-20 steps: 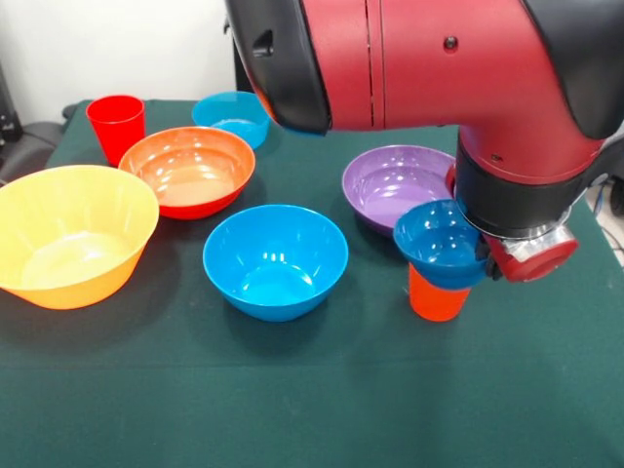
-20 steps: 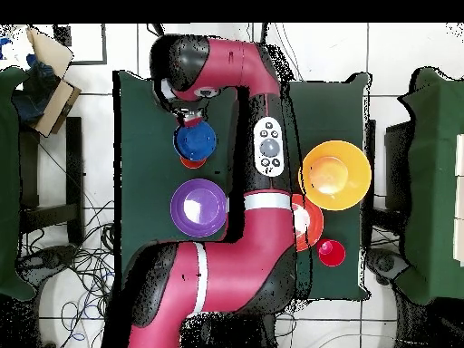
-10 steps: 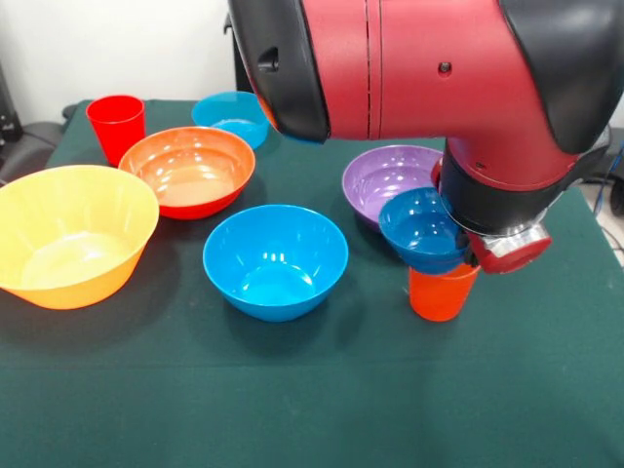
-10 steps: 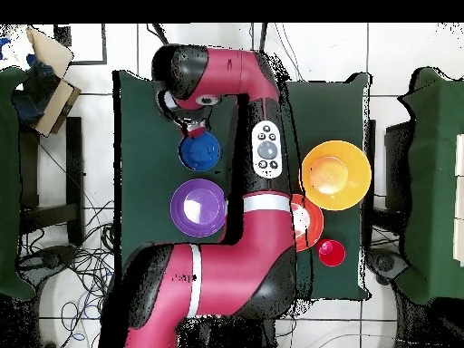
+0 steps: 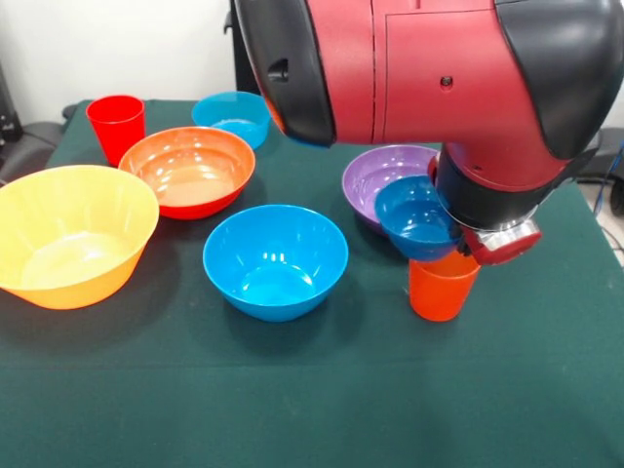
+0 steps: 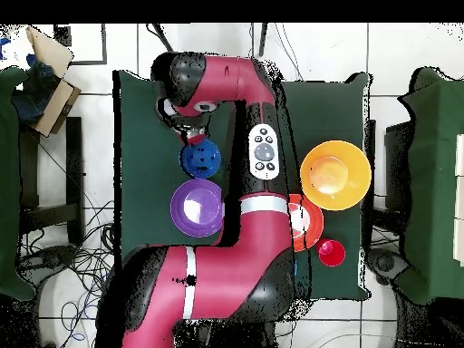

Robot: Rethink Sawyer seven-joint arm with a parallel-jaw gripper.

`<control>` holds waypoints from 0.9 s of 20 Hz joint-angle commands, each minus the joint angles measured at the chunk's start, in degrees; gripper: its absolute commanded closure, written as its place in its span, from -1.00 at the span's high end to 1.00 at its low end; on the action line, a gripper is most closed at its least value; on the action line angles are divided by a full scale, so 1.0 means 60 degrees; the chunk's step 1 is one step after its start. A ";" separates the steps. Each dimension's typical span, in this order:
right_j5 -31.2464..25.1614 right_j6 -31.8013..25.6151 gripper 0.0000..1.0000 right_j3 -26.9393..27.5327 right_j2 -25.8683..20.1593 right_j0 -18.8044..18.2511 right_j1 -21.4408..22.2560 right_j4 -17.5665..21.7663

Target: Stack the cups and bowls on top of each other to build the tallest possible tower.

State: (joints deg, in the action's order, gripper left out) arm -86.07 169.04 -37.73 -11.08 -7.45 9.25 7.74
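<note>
While I watch the front view, the claw is hidden under the wrist, so I cannot tell its grip; the small blue bowl hangs beside it, off the orange cup below. It could drop. Overhead, 1 purple bowl lies just beyond.

The front view looks down at a slant onto the table; the overhead view looks straight down, sharing that table.

A dark green cloth-covered table stands on a white tiled floor — loose cables alongside — before a pale wall.
</note>
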 commanded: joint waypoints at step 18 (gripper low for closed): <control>0.1212 0.0399 -1.00 -0.0770 0.0181 0.0506 -0.0217 -0.0157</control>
State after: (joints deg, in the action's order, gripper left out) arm -82.49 169.04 -37.91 -10.19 -5.89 9.04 5.46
